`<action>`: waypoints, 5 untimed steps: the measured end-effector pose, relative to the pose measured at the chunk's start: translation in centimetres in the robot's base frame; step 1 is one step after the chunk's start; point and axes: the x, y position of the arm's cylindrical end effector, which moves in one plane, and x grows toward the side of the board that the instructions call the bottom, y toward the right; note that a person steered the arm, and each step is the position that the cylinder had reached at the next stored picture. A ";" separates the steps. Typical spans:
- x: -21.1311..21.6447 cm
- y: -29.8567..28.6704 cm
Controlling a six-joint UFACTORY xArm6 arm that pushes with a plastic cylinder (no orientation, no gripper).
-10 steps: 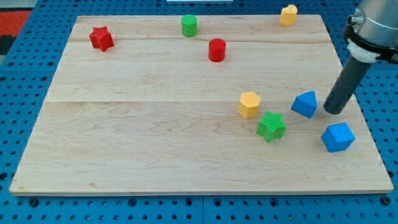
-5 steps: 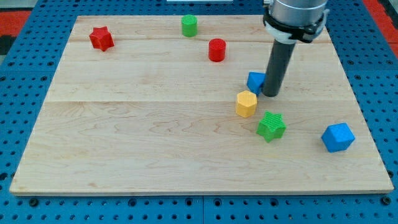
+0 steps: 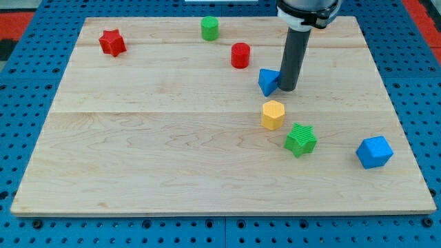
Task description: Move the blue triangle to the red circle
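Had my tip [image 3: 288, 89] pressed right up against the blue triangle [image 3: 268, 81], on its right side. No jaws on this rod, so nothing to open or close. Red circle [image 3: 240, 55] sat close by, up-left of the triangle, pretty much in line with the push.

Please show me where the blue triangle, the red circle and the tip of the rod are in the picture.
blue triangle [image 3: 267, 81]: camera view, on its visible left face.
red circle [image 3: 240, 55]: camera view, on its side wall.
my tip [image 3: 286, 89]: camera view, the rod's very end, against the triangle's right side.
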 end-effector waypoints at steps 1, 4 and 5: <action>0.0 -1.8; -3.9 -7.7; -4.3 -11.3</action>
